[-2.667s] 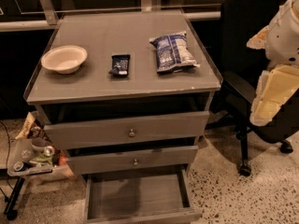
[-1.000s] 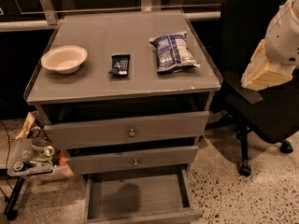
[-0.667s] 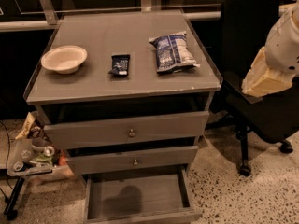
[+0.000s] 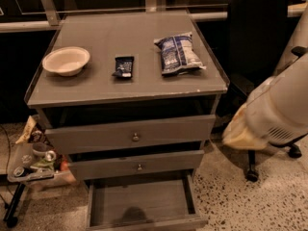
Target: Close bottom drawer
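Observation:
The bottom drawer (image 4: 139,202) of the grey cabinet is pulled out, showing its flat grey floor. Its slim front panel (image 4: 149,224) runs along the lower edge of the camera view, and its knob is out of view. The two drawers above it, the middle one (image 4: 138,166) and the top one (image 4: 134,134), stand slightly ajar. My arm (image 4: 281,105) comes in from the right. My gripper (image 4: 239,131) is a blurred cream shape at the arm's low end, just right of the cabinet at the height of the top drawer, apart from the bottom drawer.
On the cabinet top (image 4: 96,88) lie a white bowl (image 4: 66,60), a small dark packet (image 4: 123,66) and a blue chip bag (image 4: 178,53). A black office chair (image 4: 255,42) stands behind my arm on the right. A cart with clutter (image 4: 31,162) is at the lower left. The floor is speckled (image 4: 250,206).
My arm has swung down and to the left, closer to the cabinet's right side. The drawers and the things on top have not moved.

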Motion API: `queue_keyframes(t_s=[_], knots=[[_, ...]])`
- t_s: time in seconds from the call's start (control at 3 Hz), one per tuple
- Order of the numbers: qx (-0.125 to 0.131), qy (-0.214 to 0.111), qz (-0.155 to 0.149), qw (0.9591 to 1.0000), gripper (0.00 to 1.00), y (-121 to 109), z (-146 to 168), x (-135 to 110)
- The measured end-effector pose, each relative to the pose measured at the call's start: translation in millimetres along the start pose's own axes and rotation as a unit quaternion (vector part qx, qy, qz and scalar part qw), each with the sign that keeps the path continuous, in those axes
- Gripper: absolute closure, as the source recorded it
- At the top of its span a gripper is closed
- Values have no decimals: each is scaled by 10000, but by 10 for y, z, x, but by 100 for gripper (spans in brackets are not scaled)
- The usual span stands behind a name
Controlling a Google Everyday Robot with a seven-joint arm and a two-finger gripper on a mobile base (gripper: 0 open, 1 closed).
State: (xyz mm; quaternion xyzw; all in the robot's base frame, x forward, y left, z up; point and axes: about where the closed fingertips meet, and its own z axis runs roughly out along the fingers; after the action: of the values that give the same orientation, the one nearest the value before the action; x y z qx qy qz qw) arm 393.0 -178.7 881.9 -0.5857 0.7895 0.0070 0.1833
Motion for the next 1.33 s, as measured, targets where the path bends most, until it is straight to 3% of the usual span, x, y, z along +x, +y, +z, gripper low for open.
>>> queue_keyframes(t_s=[0.33,0.67,1.0,1.33], knots=[[-544,29,126,9984,100,460,754,188],[-876,227,153,9958,100,758,986,376],[-876,229,155,9958,100,759,985,377],[-1132,168,235,9931,100,911,1363,446]])
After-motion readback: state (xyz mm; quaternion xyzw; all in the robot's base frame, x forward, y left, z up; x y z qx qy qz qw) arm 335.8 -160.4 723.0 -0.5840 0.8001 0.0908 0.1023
